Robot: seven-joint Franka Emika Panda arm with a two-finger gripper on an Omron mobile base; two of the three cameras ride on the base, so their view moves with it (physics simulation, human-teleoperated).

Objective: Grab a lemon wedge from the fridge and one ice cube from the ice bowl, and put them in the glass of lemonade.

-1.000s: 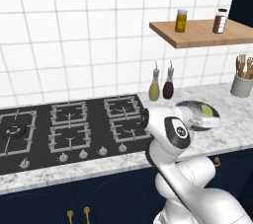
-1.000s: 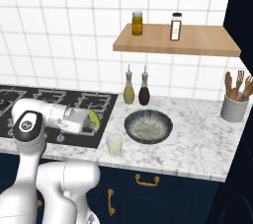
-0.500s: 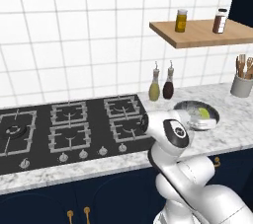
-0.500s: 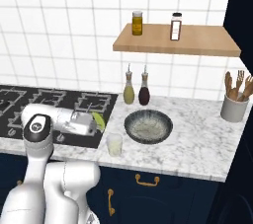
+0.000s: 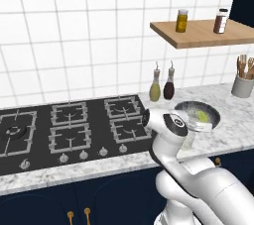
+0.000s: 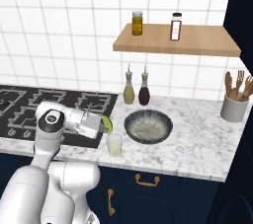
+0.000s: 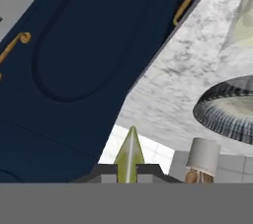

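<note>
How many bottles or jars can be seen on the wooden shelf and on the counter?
4. On the wooden shelf: a yellow jar and a dark-filled shaker. On the counter, by the wall: two oil bottles, one yellowish, one dark.

The lemon wedge overlaps only the rim of the glass of lemonade (image 5: 190, 140) beside the ice bowl (image 5: 214, 114); any ice cubes inside seem too small to tell.

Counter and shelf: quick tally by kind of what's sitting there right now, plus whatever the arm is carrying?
Oil bottles: 2
Shelf jars: 2
Ice bowl: 1
Glass of lemonade: 1
Utensil crock: 1
Lemon wedge, held in the fingers: 1
Total: 8
</note>
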